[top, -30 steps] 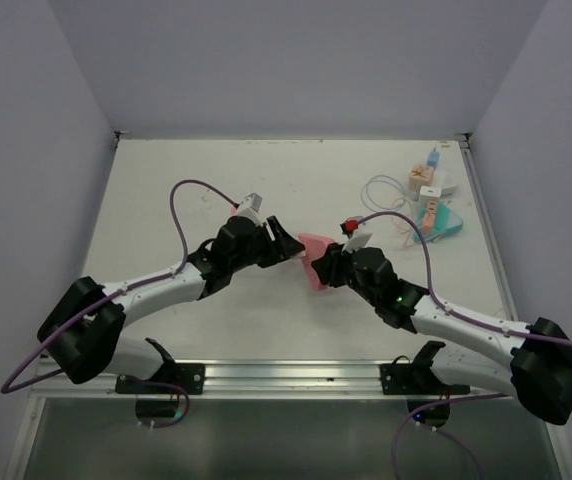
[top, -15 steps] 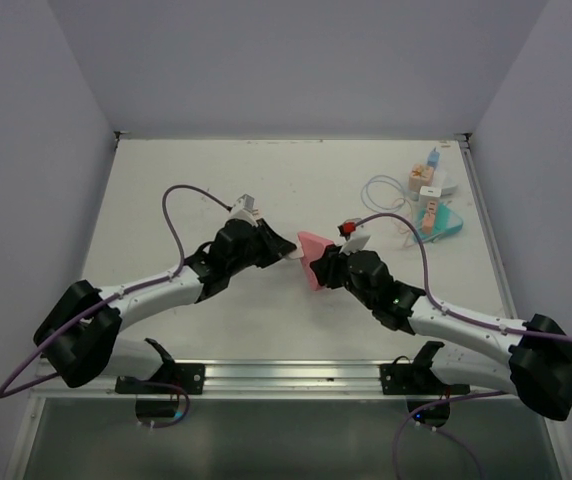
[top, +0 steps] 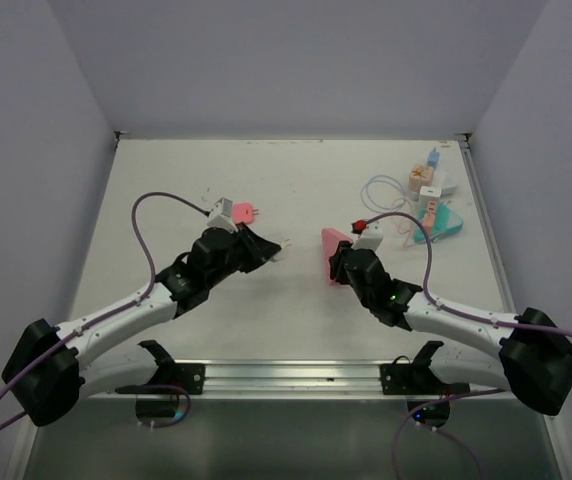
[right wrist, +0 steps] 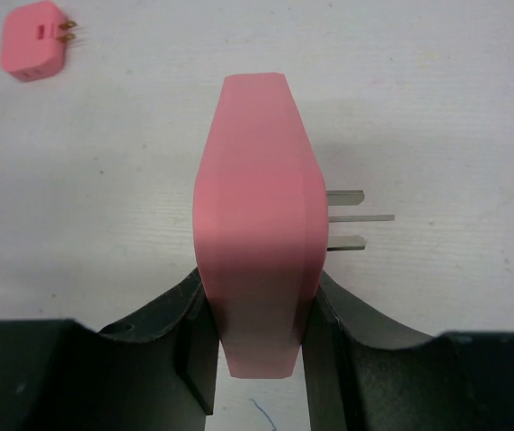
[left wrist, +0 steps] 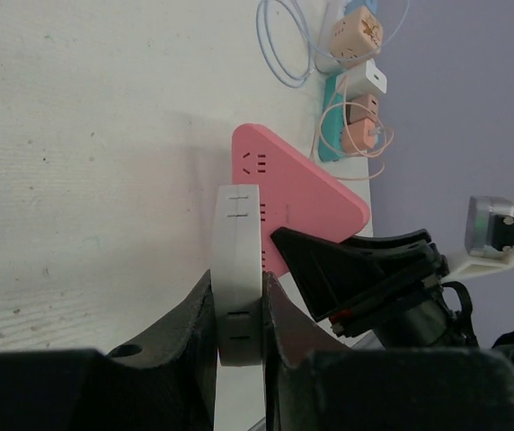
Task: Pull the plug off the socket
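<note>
Left wrist view: the left fingers pinch the white plug, just clear of the pink socket clamped between the right fingers. Draw straight back, grips firm.

A teal socket block has a white adapter and a peach adapter just beyond it. A pale blue cable loop lies just left of the block. A small pink plug lies well to the block's left, its prongs bare.
</note>
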`<action>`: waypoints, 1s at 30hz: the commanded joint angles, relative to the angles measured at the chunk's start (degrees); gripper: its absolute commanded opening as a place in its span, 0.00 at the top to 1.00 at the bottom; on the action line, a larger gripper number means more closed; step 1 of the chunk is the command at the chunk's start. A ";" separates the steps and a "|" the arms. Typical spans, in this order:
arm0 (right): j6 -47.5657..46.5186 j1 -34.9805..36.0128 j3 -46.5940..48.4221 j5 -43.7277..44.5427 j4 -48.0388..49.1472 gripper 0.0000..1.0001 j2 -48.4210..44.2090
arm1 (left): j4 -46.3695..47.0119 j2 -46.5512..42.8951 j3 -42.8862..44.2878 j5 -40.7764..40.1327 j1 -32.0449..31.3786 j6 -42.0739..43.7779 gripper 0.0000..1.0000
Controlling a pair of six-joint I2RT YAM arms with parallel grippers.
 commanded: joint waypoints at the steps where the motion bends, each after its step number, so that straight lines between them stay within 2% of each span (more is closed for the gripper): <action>1: 0.96 0.15 0.38 7.55 -0.56 1.00 0.20 | -3.23 -4.26 -1.03 -1.56 0.82 1.61 1.00; 6: -0.36 0.07 -0.76 3.78 3.65 1.00 -0.50 | -5.69 -7.87 -3.48 -0.59 5.03 5.12 1.00; 10: -1.15 -0.02 -1.38 0.70 5.16 1.00 -2.26 | -3.32 -5.07 -5.34 8.44 14.43 9.51 1.00; 14: -2.47 0.07 -1.47 -1.23 5.86 1.00 -4.10 | 0.26 5.63 -2.44 11.88 19.18 15.22 1.00; 16: -2.82 -0.02 -1.56 -1.59 6.13 1.00 -4.19 | 3.61 9.43 -1.65 15.65 20.59 15.32 1.00; 20: -2.73 0.07 -1.73 -3.26 6.39 1.00 -4.37 | 9.76 19.61 1.07 18.13 23.14 15.85 0.99; 27: -3.26 -0.02 -1.12 -5.19 6.65 1.00 -4.54 | 15.92 29.74 4.33 21.30 24.99 15.50 0.85; 29: -3.35 -0.02 -0.94 -5.55 6.74 1.00 -4.19 | 16.63 30.88 3.89 21.30 25.43 14.89 0.76; 30: -3.35 0.07 -0.68 -6.16 6.83 1.00 -4.02 | 16.89 30.89 3.45 20.86 25.52 14.71 0.67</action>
